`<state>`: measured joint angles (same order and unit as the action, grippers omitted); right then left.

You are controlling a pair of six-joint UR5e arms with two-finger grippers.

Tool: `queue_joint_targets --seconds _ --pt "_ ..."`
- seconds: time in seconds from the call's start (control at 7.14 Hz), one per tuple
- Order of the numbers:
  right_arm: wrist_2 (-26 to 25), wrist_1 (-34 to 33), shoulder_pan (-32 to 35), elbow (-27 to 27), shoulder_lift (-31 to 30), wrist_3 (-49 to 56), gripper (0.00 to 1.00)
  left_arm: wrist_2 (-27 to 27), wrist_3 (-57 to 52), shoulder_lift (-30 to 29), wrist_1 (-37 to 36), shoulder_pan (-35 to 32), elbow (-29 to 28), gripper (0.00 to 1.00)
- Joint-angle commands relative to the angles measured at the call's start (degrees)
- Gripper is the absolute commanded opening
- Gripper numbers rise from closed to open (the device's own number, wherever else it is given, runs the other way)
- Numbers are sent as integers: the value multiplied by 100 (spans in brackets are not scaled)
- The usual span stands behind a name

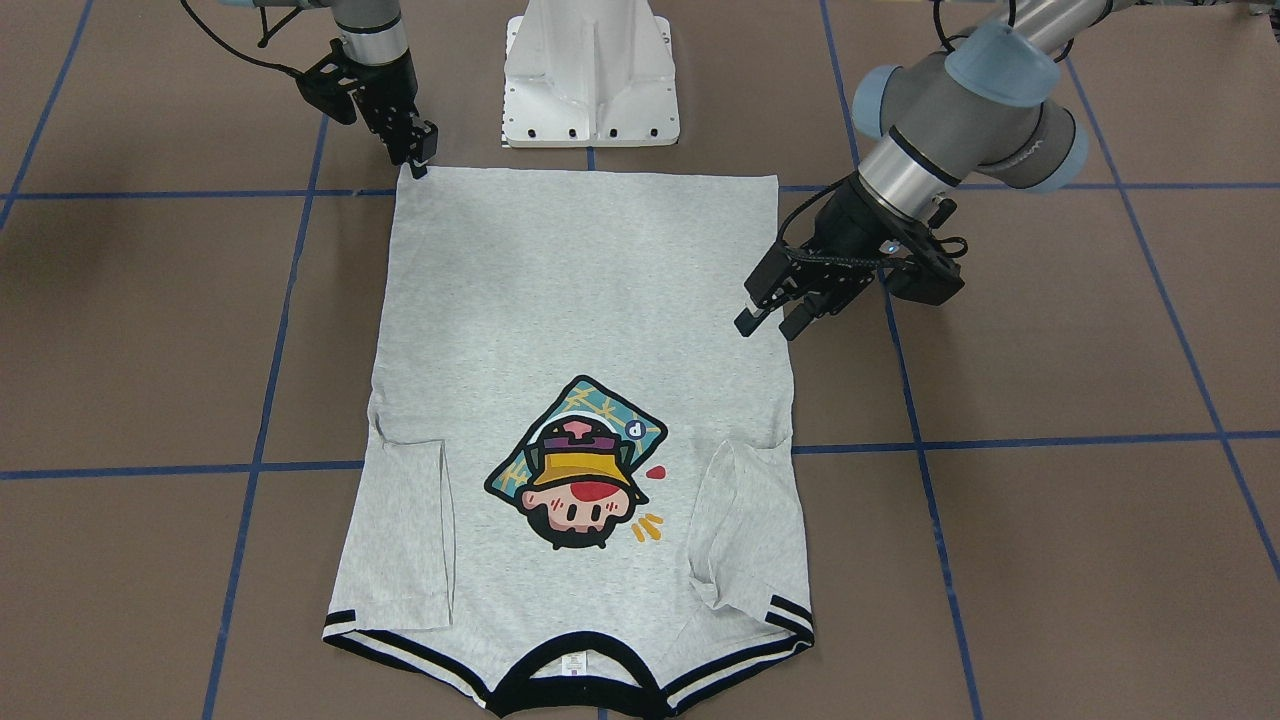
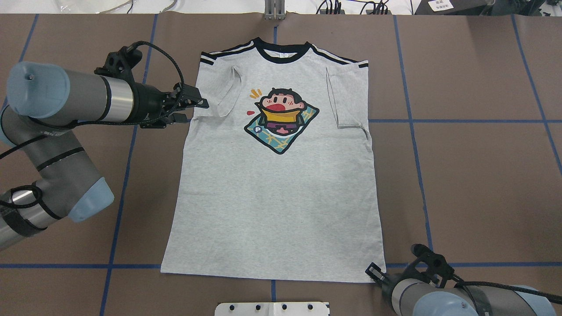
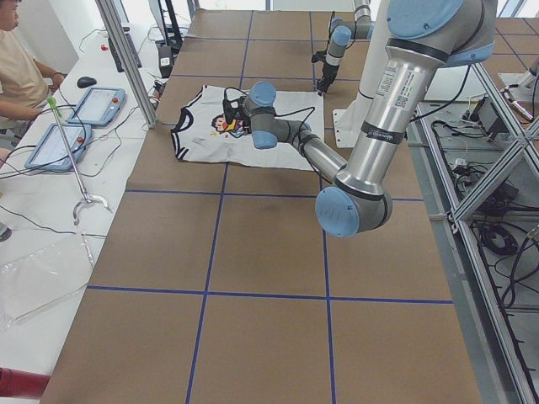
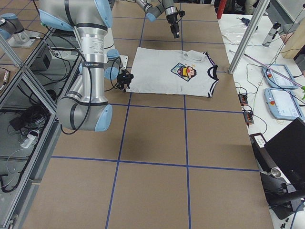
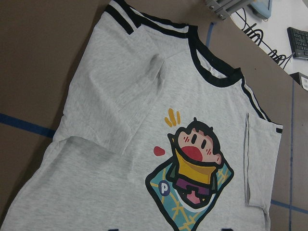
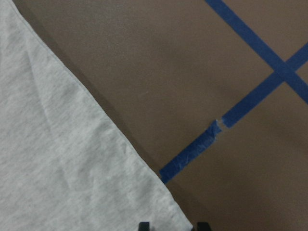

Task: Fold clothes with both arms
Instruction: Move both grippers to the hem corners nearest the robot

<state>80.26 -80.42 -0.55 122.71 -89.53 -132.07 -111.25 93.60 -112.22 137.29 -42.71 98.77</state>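
Your T-shirt (image 2: 281, 197) lies flat and print-up on the brown table (image 2: 474, 184). Its black collar (image 2: 283, 55) is toward the table edge on your side, and its hem is just short of the white pedestal (image 1: 590, 80) at the robot's edge. Both sleeves are folded inward onto the body. The left sleeve (image 2: 224, 94) is a little rumpled and the right sleeve (image 2: 349, 98) lies flatter. The cartoon head print (image 2: 281, 120) sits between them.

The left gripper (image 1: 768, 323) hangs above the shirt's left side edge, near the armpit. Its fingers are spread wide with nothing between them, and its wrist camera looks down on the collar and print from well above.

The right gripper (image 1: 420, 162) points down at the hem corner on the robot's right. In its wrist view you see two fingertips (image 6: 144, 225) set apart, with the very corner of the hem lying between them and a strip of blue tape (image 6: 250, 103) just beside. You can't tell from these views whether the tips touch the cloth, but they don't look pressed onto it.
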Motion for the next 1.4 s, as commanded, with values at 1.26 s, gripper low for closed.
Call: queue_joint_targets --seconds 1.26 --pt "113 -9 239 437 -20 6 0 2112 2694 2635 -646 3053 2304 76"
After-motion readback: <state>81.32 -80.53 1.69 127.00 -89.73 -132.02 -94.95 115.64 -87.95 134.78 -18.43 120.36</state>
